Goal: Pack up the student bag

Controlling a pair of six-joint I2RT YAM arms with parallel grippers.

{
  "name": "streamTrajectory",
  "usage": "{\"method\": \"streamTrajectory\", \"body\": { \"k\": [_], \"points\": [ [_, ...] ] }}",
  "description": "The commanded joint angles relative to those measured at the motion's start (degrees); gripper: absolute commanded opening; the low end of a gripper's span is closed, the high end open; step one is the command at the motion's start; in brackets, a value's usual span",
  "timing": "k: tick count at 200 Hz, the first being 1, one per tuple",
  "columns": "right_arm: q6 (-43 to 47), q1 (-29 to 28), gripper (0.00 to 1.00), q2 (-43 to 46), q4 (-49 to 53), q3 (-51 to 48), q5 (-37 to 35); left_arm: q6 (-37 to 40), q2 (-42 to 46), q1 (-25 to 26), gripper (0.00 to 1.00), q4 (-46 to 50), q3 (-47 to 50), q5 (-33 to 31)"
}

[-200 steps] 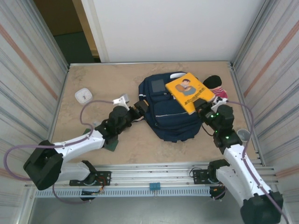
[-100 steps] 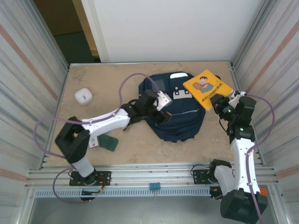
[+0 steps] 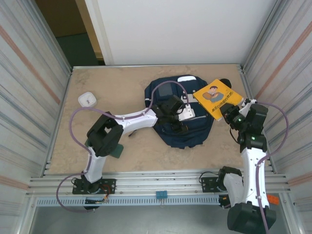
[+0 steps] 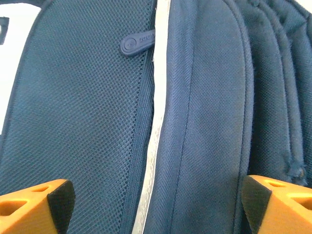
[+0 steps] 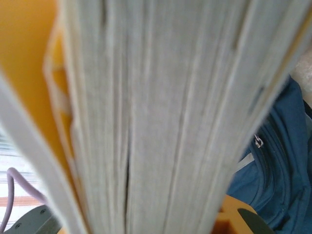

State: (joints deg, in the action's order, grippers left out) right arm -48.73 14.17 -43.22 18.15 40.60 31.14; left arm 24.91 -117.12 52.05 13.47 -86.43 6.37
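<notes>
Holding yellow book (image 3: pixel 217 96) clamped in right gripper (image 3: pixel 229 114) beside student bag (image 3: pixel 195 131), left gripper (image 4: pixel 156 202) spread wide near its zipper pull (image 4: pixel 137 43); next, likely pinch pull, open compartment.

L arm (image 3: pixel 134 121): upper link up from base at near-left, elbow folded sharp, forearm stretched out to the right, wrist near table centre. L gripper (image 3: pixel 179 126) angled downward, tips toward near edge. Wrist cam: orange fingertips (image 4: pixel 34 204) set far apart, one per lower corner, jaws wide.

R arm (image 3: pixel 253 161): standing steep from base at near-right, forearm leaning fwd, wrist bent to the left. R gripper (image 3: pixel 227 115) clamped narrow on near edge of yellow book (image 3: pixel 214 95). Wrist cam: bit of orange finger (image 5: pixel 228 220) pressed vs. page block at bottom.
</notes>
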Motion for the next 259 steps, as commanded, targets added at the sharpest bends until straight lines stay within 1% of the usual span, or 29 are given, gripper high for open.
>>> {"method": "streamTrajectory", "body": {
  "k": [1, 19, 43, 47, 53, 56, 91, 106, 113, 122, 126, 130, 134, 146, 163, 172, 186, 200, 218, 235, 259],
  "points": [
    [2.73, 0.34, 0.00, 1.72, -1.59, 0.62, 0.66, 2.22, -2.58, -0.12, 0.91, 0.76, -3.68, -2.29],
    [2.83, 0.37, 0.00, 1.99, -1.41, 0.21, 0.41, 2.33, -4.86, 0.02, 0.94, 2.58, -5.05, -0.23],
    [2.74, 0.59, 0.00, 2.44, -1.23, -0.26, 0.16, 3.31, -3.31, 0.12, 0.96, 2.18, -2.92, 5.26],
    [2.76, 0.64, 0.00, 2.44, -1.24, -0.34, 0.19, 3.74, -3.23, 0.20, 0.98, 2.14, -2.37, 6.34],
    [2.69, 0.76, 0.00, 2.44, -1.25, -0.38, 0.28, 4.26, -3.30, 0.24, 0.98, 1.66, -1.44, 6.87],
    [2.68, 0.71, 0.00, 2.34, -1.26, -0.29, 0.28, 4.28, -1.60, 0.31, 0.99, 1.34, -1.10, 7.02],
    [2.54, 0.77, 0.00, 2.52, -1.26, -0.37, 0.25, 4.83, -1.53, 0.29, 0.99, 0.74, 0.12, 2.82],
    [2.58, 0.81, 0.00, 2.79, -1.24, -0.55, 0.13, 3.33, -2.37, 0.36, 0.98, -0.84, 0.06, -3.20],
    [2.59, 0.84, 0.00, 2.88, -1.14, -0.61, 0.18, 2.78, -2.58, 0.38, 0.97, -1.49, -0.26, -6.21],
    [2.58, 0.84, 0.00, 2.97, -1.06, -0.70, 0.20, 2.09, -2.59, 0.26, 0.92, -2.39, -0.48, -10.01],
    [2.66, 0.85, 0.00, 3.12, -1.06, -0.70, 0.16, 1.83, -2.59, 0.25, 0.87, -2.75, -0.57, -11.17],
    [2.75, 0.81, 0.00, 3.21, -0.96, -0.76, 0.15, 1.54, -4.03, 0.16, 0.80, -3.02, -0.62, -11.91],
    [2.87, 0.85, 0.00, 3.27, -0.82, -0.78, 0.18, 1.15, -3.88, 0.11, 0.70, -3.24, -0.60, -12.42],
    [3.77, 0.85, 0.00, 3.56, -0.44, -0.63, 0.48, -0.07, -3.29, 0.05, 0.44, -4.18, 0.21, -13.14],
    [5.45, 0.85, 0.00, 3.89, 0.41, -0.30, 1.37, -1.89, 2.11, 0.58, 0.17, -5.51, 3.27, -13.52],
    [5.85, 0.81, 0.00, 4.17, 0.72, -0.33, 1.35, -3.71, 4.45, 0.93, 0.08, -6.53, 5.61, -13.56],
    [6.00, 0.85, 0.00, 4.37, 0.43, -0.38, 1.62, -6.25, 8.69, 1.42, 0.03, -6.82, 9.12, -12.86],
    [5.95, 0.85, 0.00, 4.04, -0.07, -0.36, 2.55, -9.79, 12.03, 1.65, 0.00, -6.19, 12.04, -14.37],
    [5.55, 0.94, 0.00, 3.50, -0.39, -0.01, 3.78, -14.12, 15.11, 1.65, 0.00, -3.65, 14.26, -17.12],
    [4.46, 0.93, 0.00, 3.84, -1.02, 0.00, 4.17, -16.61, 17.70, 1.60, 0.00, -2.31, 15.91, -17.56],
    [3.31, 0.93, 0.00, 6.45, -0.33, 0.16, 1.39, -18.31, 20.23, 0.90, 0.00, -1.56, 16.21, -17.62]
  ]
}}
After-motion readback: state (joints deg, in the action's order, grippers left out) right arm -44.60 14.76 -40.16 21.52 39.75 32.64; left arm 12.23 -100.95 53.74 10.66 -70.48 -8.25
